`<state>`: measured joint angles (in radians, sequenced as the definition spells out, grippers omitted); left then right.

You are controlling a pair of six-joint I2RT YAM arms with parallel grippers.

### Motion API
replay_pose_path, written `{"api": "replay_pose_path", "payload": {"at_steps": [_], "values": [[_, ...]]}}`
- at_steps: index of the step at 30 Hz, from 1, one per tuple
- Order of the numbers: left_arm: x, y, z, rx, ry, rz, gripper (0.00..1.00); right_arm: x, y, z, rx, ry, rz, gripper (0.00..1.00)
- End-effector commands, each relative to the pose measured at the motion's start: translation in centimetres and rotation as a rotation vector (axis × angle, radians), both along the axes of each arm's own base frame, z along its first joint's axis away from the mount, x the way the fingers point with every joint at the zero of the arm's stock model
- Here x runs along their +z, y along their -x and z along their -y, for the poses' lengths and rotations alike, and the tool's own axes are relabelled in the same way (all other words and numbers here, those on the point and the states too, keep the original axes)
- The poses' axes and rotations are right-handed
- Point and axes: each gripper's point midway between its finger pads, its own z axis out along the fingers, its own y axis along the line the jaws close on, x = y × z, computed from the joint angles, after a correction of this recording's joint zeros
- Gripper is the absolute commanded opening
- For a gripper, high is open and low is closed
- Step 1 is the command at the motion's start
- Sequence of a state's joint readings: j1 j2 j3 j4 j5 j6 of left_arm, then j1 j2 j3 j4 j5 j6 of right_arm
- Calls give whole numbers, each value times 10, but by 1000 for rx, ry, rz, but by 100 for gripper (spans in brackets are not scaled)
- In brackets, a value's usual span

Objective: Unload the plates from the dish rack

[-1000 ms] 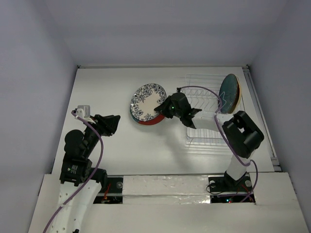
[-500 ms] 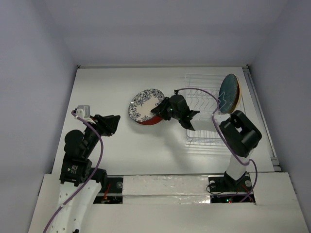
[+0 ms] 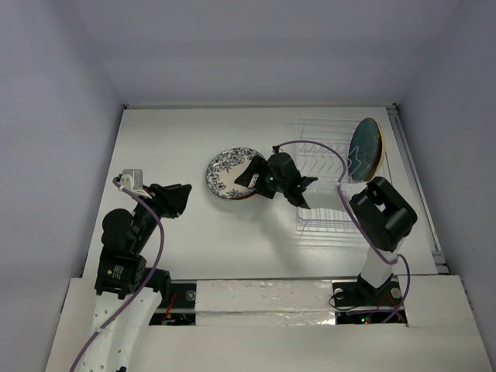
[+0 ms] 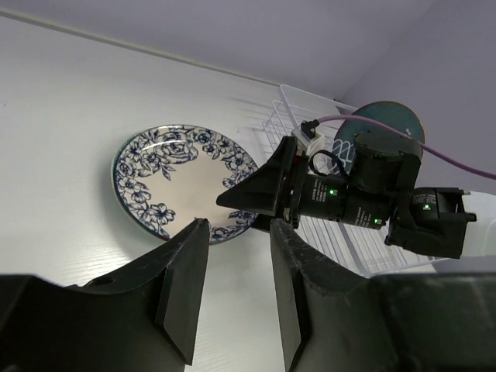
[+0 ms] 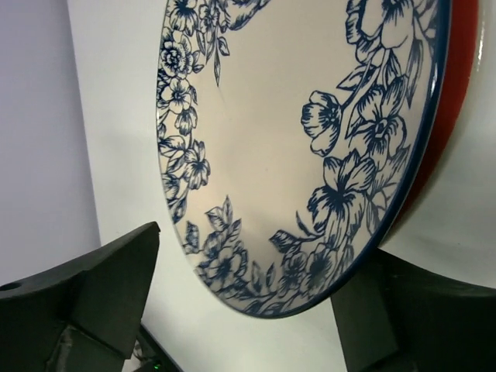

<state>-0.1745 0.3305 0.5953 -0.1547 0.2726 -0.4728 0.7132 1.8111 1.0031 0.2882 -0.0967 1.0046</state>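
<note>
The white plate with blue flowers (image 3: 229, 172) lies flat on a red plate (image 5: 462, 93) left of the dish rack (image 3: 332, 209). My right gripper (image 3: 249, 175) stands open at that plate's right rim, its fingers (image 5: 116, 287) spread wide on either side of the edge without clamping it. A dark teal plate (image 3: 363, 147) stands upright at the rack's far right end, with a tan-yellow plate (image 3: 378, 155) right behind it. My left gripper (image 3: 177, 198) hovers open at the table's left with nothing between its fingers (image 4: 182, 271).
The right arm's purple cable (image 3: 322, 146) arcs over the rack. The rack's wire dividers (image 4: 288, 116) stand just behind the right gripper (image 4: 260, 190). White walls close the table at the back and both sides.
The right gripper lowered the tilted floral plate flat onto the red plate and opened wide, letting it go. The left arm has not moved.
</note>
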Motion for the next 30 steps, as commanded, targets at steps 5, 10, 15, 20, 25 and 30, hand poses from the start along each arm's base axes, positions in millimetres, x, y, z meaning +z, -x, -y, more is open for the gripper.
{"api": "replay_pose_path", "payload": {"at_steps": [5, 10, 15, 20, 25, 30], "values": [[19, 2, -1, 1, 10, 71, 34, 26, 10, -2, 157, 168, 106, 94], [19, 2, -1, 1, 9, 74, 34, 17, 16, 17, 194, 307, 109, 97], [20, 3, -1, -1, 11, 77, 34, 21, 27, 40, 211, 396, 127, 98], [21, 3, 0, -4, 12, 80, 34, 74, 27, 78, 94, 459, 237, 84], [22, 5, 2, -13, 13, 84, 34, 144, 16, 187, -332, 619, 340, 0], [24, 8, 3, -19, 16, 96, 34, 191, 29, 313, -742, 688, 361, 0]]}}
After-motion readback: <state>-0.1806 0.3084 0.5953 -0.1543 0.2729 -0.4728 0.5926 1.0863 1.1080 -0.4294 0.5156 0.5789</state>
